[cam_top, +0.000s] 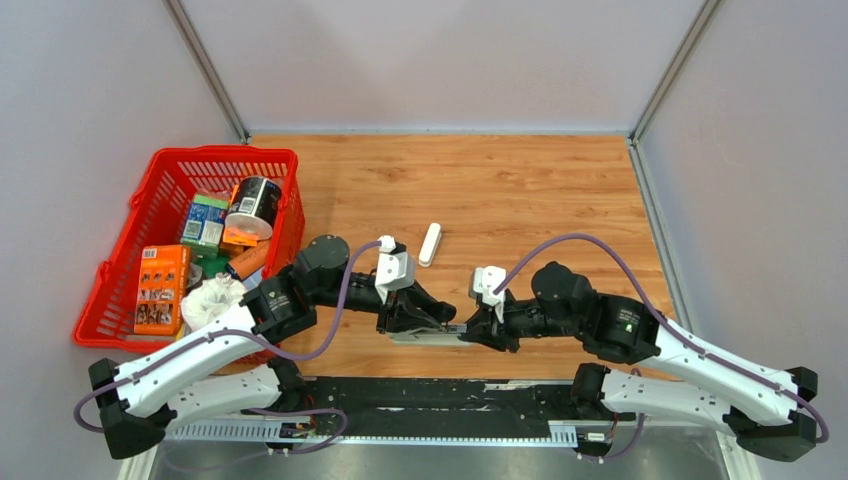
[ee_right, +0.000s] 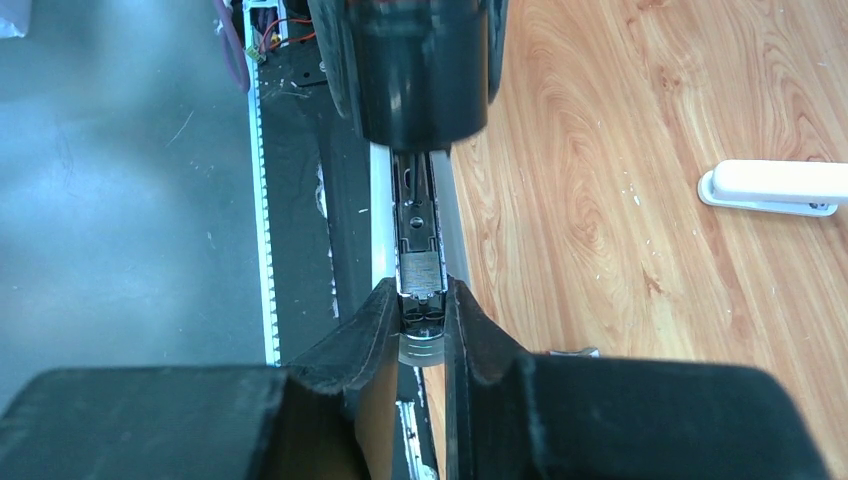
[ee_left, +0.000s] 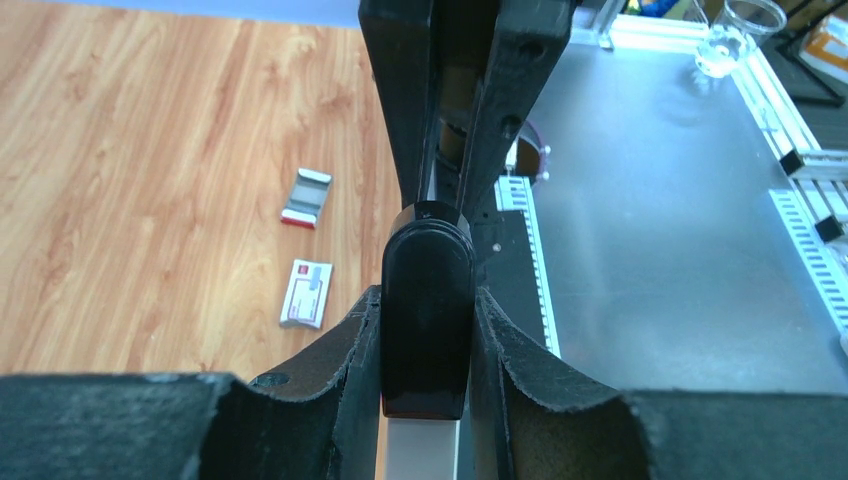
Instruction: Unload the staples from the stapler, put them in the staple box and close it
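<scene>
The opened stapler is held between both grippers, well above the table's near edge. My left gripper (cam_top: 410, 320) is shut on its black-tipped end (ee_left: 428, 320). My right gripper (cam_top: 478, 330) is shut on the other end (ee_right: 420, 300), where the open metal channel (ee_right: 418, 225) runs toward the left gripper. A separate white stapler lies on the wood behind the grippers. It also shows at the right of the right wrist view (ee_right: 775, 185).
A red basket (cam_top: 225, 152) with boxes and a can stands at the left. A small red-and-white flat box (ee_left: 306, 293) and a small grey metal clip (ee_left: 306, 197) lie on the wood near the left gripper. The black rail (cam_top: 420, 395) runs along the near edge.
</scene>
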Motion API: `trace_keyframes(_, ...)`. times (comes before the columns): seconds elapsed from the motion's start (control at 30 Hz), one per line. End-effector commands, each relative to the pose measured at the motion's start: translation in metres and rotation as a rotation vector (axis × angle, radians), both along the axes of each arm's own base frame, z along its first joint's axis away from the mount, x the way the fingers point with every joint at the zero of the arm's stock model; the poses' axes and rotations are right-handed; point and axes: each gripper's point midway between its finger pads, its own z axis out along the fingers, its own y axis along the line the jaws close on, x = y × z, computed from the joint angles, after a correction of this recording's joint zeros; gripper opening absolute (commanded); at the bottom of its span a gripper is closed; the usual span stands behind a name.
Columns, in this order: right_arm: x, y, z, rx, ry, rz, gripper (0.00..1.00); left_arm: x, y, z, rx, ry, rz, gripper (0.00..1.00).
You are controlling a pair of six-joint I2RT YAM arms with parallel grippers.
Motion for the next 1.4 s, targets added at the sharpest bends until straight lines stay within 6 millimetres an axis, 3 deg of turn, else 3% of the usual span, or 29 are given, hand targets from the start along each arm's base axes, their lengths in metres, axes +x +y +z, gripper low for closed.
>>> trace_keyframes(0.0, -0.001, 0.005, -0.003, 0.049, 0.037, -0.034, 0.0, 0.009, 0.002, 0.083, -0.294, -0.154, 0.072, 0.0)
trace_keyframes(0.53, 0.011, 0.045, -0.017, 0.258, 0.145, -0.126, 0.0, 0.018, 0.026, 0.156, -0.632, -0.216, 0.212, 0.0)
trace_keyframes(0.67, 0.009, 0.057, -0.021, 0.274, 0.164, -0.112, 0.0, 0.019, 0.025, 0.16, -0.673, -0.2, 0.213, 0.0)
trace_keyframes(0.8, 0.008, 0.072, -0.01, 0.323, 0.156, -0.089, 0.0, 0.021, 0.023, 0.162, -0.712, -0.168, 0.215, 0.0)
trace_keyframes(1.0, 0.009, 0.087, -0.012, 0.308, 0.157, -0.067, 0.0, 0.023, 0.019, 0.166, -0.757, -0.139, 0.209, 0.0)
trace_keyframes(1.23, 0.011, 0.089, -0.014, 0.291, 0.157, -0.072, 0.0, 0.023, 0.017, 0.171, -0.786, -0.127, 0.195, 0.0)
trace_keyframes(1.37, 0.015, 0.075, -0.014, 0.267, 0.134, -0.117, 0.0, 0.024, 0.018, 0.168, -0.767, -0.136, 0.206, 0.0)
